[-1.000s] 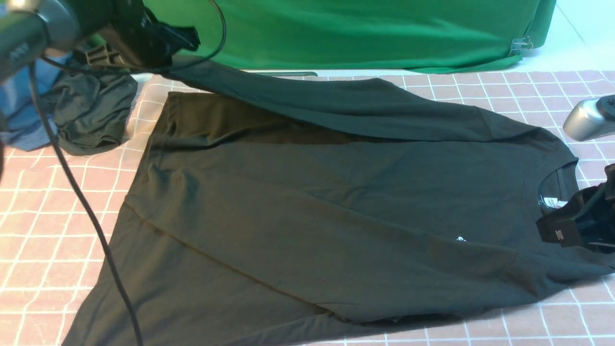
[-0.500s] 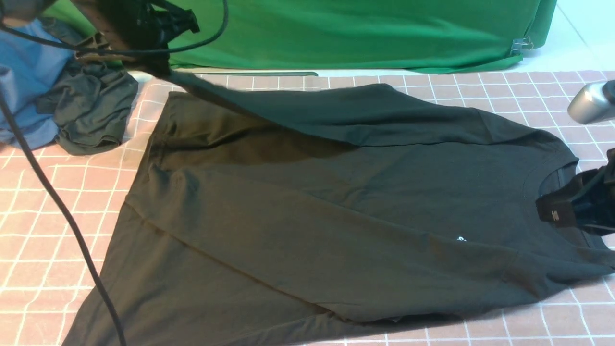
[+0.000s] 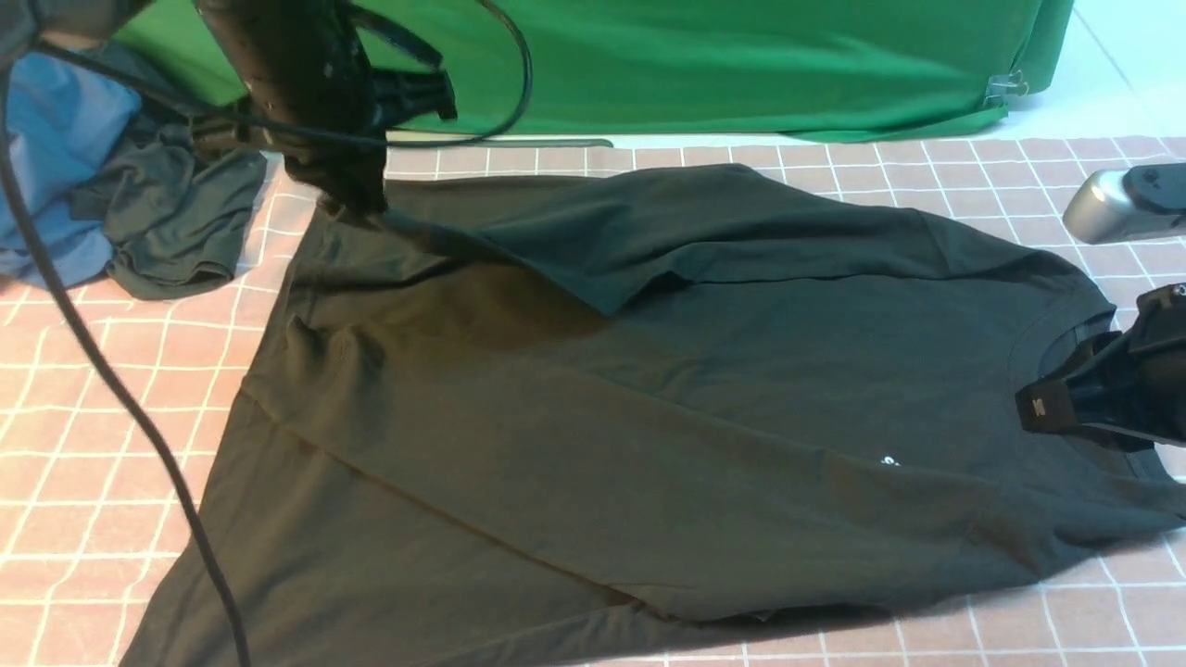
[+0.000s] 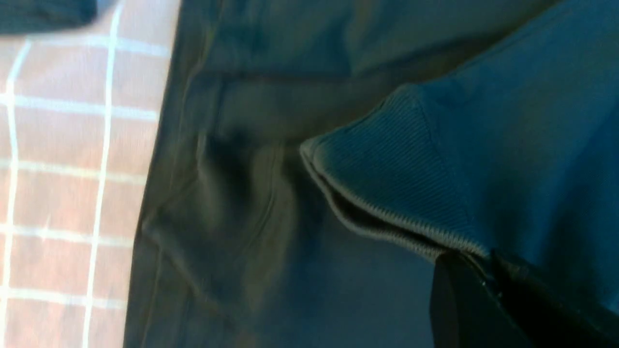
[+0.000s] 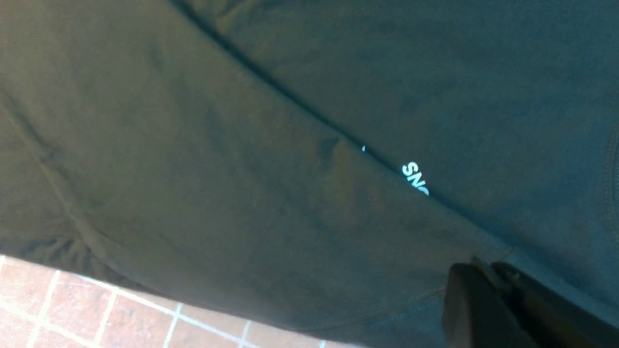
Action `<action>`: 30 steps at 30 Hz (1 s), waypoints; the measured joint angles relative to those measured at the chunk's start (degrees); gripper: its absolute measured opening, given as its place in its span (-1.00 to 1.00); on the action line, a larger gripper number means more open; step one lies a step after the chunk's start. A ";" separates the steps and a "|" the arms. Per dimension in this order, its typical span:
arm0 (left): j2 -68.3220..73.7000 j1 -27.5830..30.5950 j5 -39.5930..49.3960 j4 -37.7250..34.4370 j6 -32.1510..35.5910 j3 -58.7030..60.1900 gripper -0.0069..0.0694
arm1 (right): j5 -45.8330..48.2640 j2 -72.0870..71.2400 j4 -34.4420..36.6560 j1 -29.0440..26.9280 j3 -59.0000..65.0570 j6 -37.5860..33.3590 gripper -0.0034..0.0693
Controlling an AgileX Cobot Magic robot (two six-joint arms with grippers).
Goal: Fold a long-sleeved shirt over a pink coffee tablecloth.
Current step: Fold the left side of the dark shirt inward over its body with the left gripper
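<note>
Underlying shirt [image 3: 649, 417]: pink tablecloth [image 3: 93, 417], green cloth [image 3: 741, 65] behind.

Staged lab bench: clipped green backdrop cloth [image 3: 741, 65] behind a pink gridded tablecloth [image 3: 93, 417].

The robot's matte black, blocky left gripper [image 3: 357, 196] has a thin black looping cable [image 3: 507, 88] arching off it, and a thicker black hanging cable [image 3: 111, 389] below. A rounded silver-grey metal arm link [image 3: 1103, 206] sits above the black, wedge-shaped right gripper [image 3: 1040, 412], whose tip carries a small white mark.
</note>
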 joint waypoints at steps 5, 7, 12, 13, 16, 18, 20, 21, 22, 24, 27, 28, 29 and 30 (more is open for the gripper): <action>-3.89 -0.34 0.27 0.54 -0.82 9.20 -0.70 | -1.26 0.86 -0.17 0.00 0.00 0.00 -0.71; -5.61 -0.36 0.41 1.82 -1.84 12.42 -0.70 | -1.76 1.11 -0.23 0.00 0.00 0.00 -0.69; -8.33 -0.47 0.65 5.30 -2.83 15.72 -0.70 | -2.99 2.63 -0.23 0.00 -0.28 0.12 -0.67; -8.51 -0.47 0.71 5.79 -2.83 15.86 -0.70 | -2.99 3.07 -0.23 0.00 -0.48 0.12 -0.66; -8.57 -0.47 0.66 6.24 -2.65 15.96 -0.70 | -2.89 5.82 -0.23 0.00 -2.09 0.06 -0.66; -8.57 -0.47 0.66 6.24 -2.63 16.02 -0.70 | -2.89 7.64 -0.30 0.00 -3.72 -0.05 -0.66; -8.57 -0.47 0.66 6.24 -2.57 16.02 -0.70 | -2.73 9.98 -0.86 0.00 -6.10 -0.05 -0.65; -8.57 -0.47 0.66 6.24 -2.57 16.02 -0.70 | -2.65 10.24 -0.85 0.00 -6.10 -0.05 -0.65; -8.57 -0.47 0.66 6.24 -2.52 16.02 -0.70 | -2.23 12.24 -1.55 -0.05 -8.55 0.30 -0.63; -8.57 -0.47 0.66 6.24 -2.52 16.02 -0.70 | -1.16 15.82 -1.84 -0.74 -12.23 1.09 -0.59; -8.57 -0.47 0.66 6.24 -2.52 16.07 -0.70 | -0.11 21.16 -2.05 -2.70 -18.26 2.79 -0.52; -8.57 -0.47 0.66 6.24 -2.52 16.07 -0.70 | 0.27 23.17 -2.06 -3.63 -20.19 3.69 -0.48; -8.57 -0.47 0.66 6.24 -2.52 16.07 -0.70 | 0.67 24.74 -2.21 -4.62 -21.64 4.15 -0.43; -8.57 -0.47 0.66 6.24 -2.52 16.07 -0.70 | 1.25 26.71 -2.21 -5.54 -23.33 4.74 -0.37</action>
